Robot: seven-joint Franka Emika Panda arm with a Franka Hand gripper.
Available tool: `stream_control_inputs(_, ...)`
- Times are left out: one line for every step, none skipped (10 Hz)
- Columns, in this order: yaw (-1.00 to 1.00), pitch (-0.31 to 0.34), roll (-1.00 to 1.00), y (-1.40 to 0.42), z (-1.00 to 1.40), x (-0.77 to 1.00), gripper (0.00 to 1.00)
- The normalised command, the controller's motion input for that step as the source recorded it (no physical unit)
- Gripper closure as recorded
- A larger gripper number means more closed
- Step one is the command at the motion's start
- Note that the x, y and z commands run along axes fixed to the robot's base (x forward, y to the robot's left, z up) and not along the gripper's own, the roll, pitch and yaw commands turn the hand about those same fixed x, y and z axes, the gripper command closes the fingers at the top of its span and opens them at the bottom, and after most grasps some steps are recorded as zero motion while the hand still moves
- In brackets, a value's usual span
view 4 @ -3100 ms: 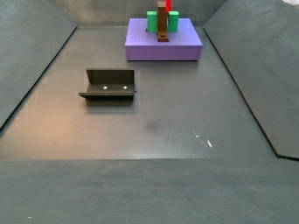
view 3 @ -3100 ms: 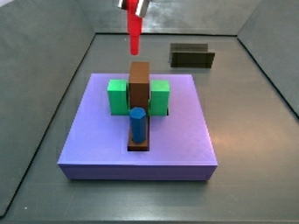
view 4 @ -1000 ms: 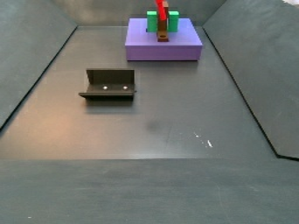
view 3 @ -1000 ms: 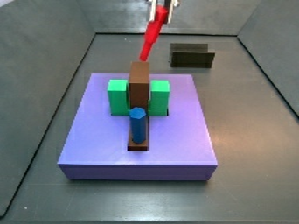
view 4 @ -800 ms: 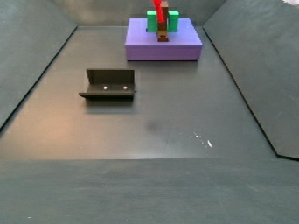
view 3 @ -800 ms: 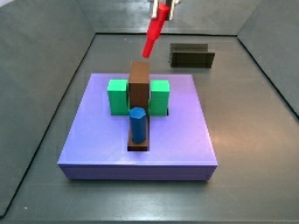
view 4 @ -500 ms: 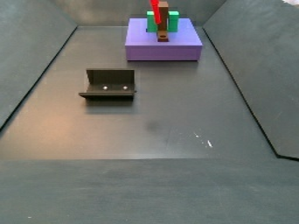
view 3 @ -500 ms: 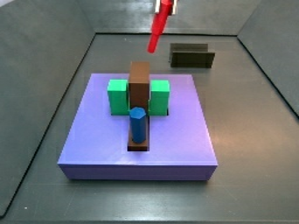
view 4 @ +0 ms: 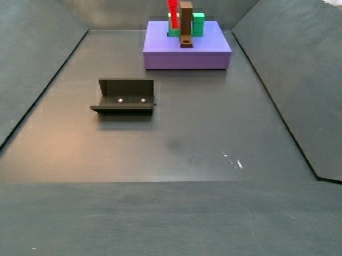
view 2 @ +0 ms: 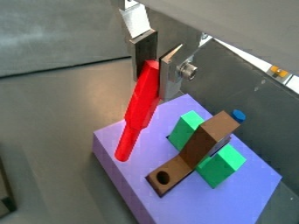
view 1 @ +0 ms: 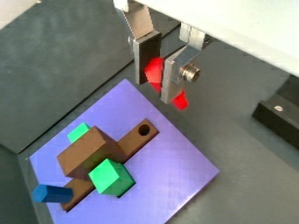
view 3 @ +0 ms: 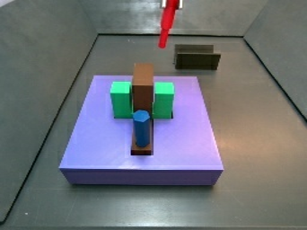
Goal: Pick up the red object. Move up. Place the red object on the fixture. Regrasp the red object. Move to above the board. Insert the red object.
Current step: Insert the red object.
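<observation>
Red stick (view 2: pixel 139 109): tilted, clamped in claw (view 2: pixel 156 70), above board.
Board (view 3: pixel 108 153): purple, flat on tabletop.
Fixture (view 4: pixel 124 96): dark, empty.

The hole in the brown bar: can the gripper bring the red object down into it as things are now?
Probably yes. The gripper holds the red object above the board, and the hole in the brown bar is open, with nothing over it. The stick hangs tilted, so it may need straightening first.
</observation>
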Motion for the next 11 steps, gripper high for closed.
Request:
stream_control_inputs(-0.15, -0.434, -0.50, 0.24, 0.06, 0.00, 1.00)
stream_control_inputs(-0.15, -0.417, -0.50, 0.23, 0.07, 0.00, 1.00)
stream_control_inputs(0.00, -0.344, -0.50, 0.24, 0.07, 0.01, 1.00)
stream_control_inputs(0.07, -0.237, -0.50, 0.20, 0.07, 0.07, 1.00)
stream_control_inputs(0.16, -0.171, -0.50, 0.19, 0.07, 0.07, 1.00)
stream_control_inputs(0.27, -0.064, -0.50, 0.07, 0.07, 0.05, 1.00)
stream_control_inputs(0.37, -0.003, -0.50, 0.00, 0.06, 0.03, 1.00)
stream_control_inputs(0.41, 0.000, -0.50, -0.04, 0.07, 0.00, 1.00)
stream_control_inputs(0.44, 0.013, -0.50, -0.08, 0.11, 0.00, 1.00)
stream_control_inputs(0.44, 0.004, -0.50, -0.10, 0.11, 0.01, 1.00)
stream_control_inputs(0.19, -0.066, -0.50, -0.05, 0.00, -0.07, 1.00)
